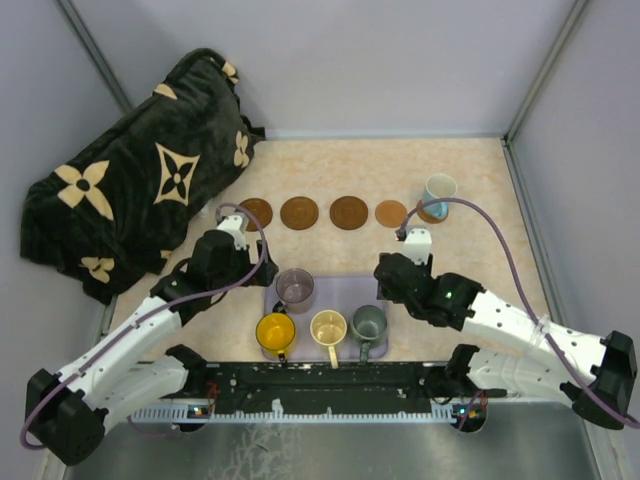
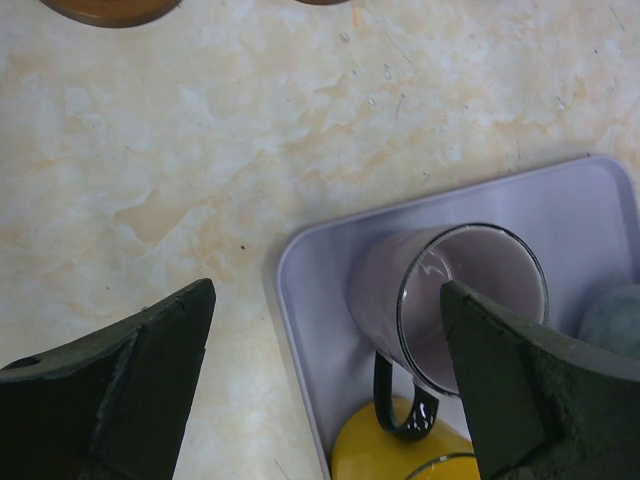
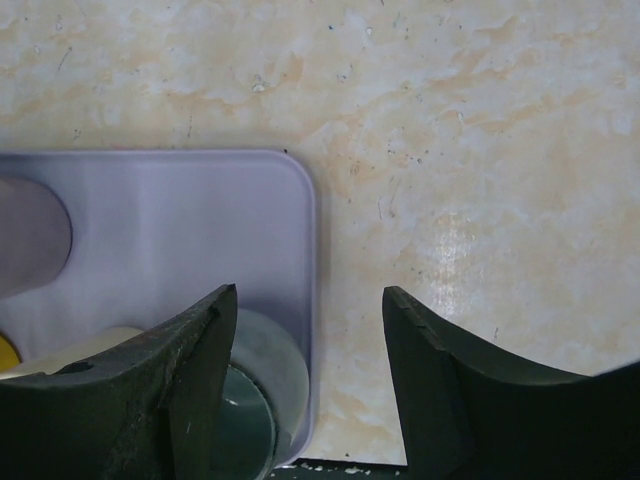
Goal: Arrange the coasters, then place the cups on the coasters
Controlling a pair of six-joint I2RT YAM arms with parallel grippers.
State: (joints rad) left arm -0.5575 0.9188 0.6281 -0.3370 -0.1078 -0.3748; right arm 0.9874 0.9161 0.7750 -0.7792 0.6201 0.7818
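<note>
Four brown coasters [image 1: 299,212] lie in a row across the table; a fifth [image 1: 430,213] carries the white and light blue cup [image 1: 438,192]. On the lavender tray [image 1: 335,290] stand the purple-grey cup [image 1: 295,289], yellow cup [image 1: 275,331], cream cup [image 1: 328,327] and grey-green cup [image 1: 368,322]. My left gripper [image 2: 327,288] hangs open over the tray's left edge, its right finger beside the purple-grey cup [image 2: 385,285]. My right gripper [image 3: 309,291] is open over the tray's right edge [image 3: 310,230]. The grey-green cup [image 3: 275,365] sits partly under its left finger, with nothing between the fingers.
A black blanket with cream flower shapes [image 1: 130,190] is heaped at the back left. Grey walls close in the table on three sides. The tray sits at the near edge, between the two arm bases.
</note>
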